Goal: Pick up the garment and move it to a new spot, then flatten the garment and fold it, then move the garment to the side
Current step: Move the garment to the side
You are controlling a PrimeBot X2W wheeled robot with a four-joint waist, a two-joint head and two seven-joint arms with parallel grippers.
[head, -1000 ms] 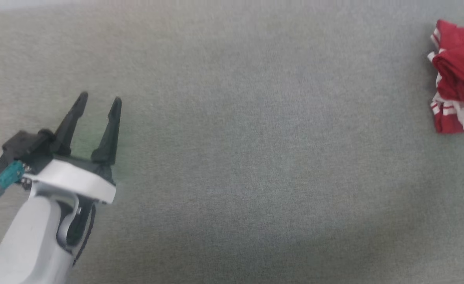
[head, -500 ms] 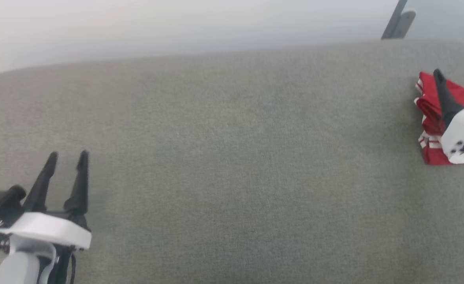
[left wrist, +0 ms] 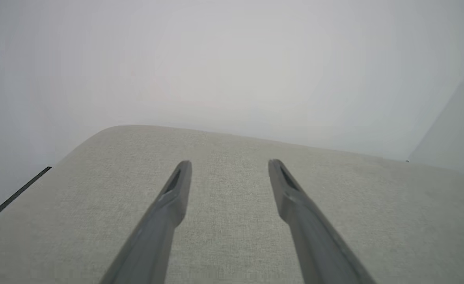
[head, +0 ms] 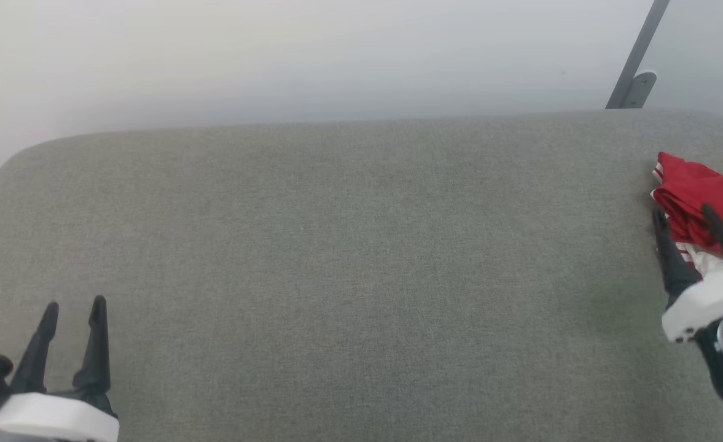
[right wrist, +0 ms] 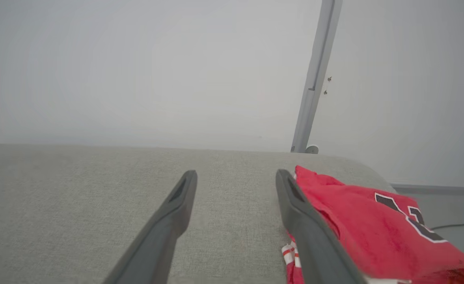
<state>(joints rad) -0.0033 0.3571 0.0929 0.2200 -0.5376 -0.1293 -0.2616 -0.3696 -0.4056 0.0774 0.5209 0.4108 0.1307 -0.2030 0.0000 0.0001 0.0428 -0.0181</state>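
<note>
Head view: I read garment [head: 702, 187] loosely folded at 3 o'clock edge of grey cushion [head: 361, 258]. Right gripper [head: 683, 212] at 4 o'clock, jaws spread, nothing held. Right wrist view: garment at 4 o'clock, just beside right-hand finger; contact unclear. Left gripper [head: 74, 302] at 8 o'clock, jaws spread, empty, well apart from garment.

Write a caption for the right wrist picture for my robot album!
The right gripper, fingers open, next to the folded red garment on a grey fabric surface.
</note>
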